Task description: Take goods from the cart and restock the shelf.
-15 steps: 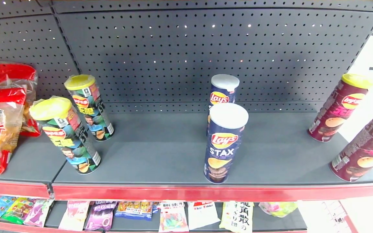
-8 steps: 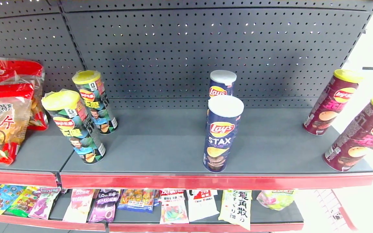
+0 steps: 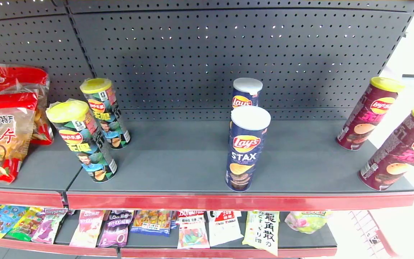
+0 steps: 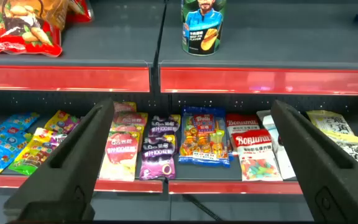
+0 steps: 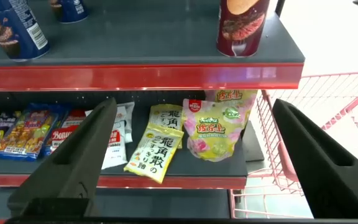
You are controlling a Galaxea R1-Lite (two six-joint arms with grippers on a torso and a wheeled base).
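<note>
The grey shelf [image 3: 192, 169] carries chip cans in pairs: two green ones with yellow lids [image 3: 81, 142] on the left, two navy ones [image 3: 246, 147] in the middle, two maroon ones [image 3: 370, 113] on the right. My left gripper [image 4: 191, 112] is open and holds nothing; it faces the lower shelf below the green can [image 4: 202, 25]. My right gripper [image 5: 194, 106] is open too, with nothing in it. It is level with the lower shelf below a maroon can [image 5: 241, 25]. The red wire cart [image 5: 328, 124] stands beside the shelf's right end.
Red snack bags [image 3: 5, 122] stand at the shelf's left end. Flat candy and snack packets [image 3: 192, 230] line the lower shelf. A red lip [image 3: 228, 201] edges the shelf front, with a perforated panel [image 3: 228, 54] behind. Wide gaps lie between the can pairs.
The head camera shifted early on, so the whole shelf now sits a little higher in the picture. The cans and bags themselves have not moved.
</note>
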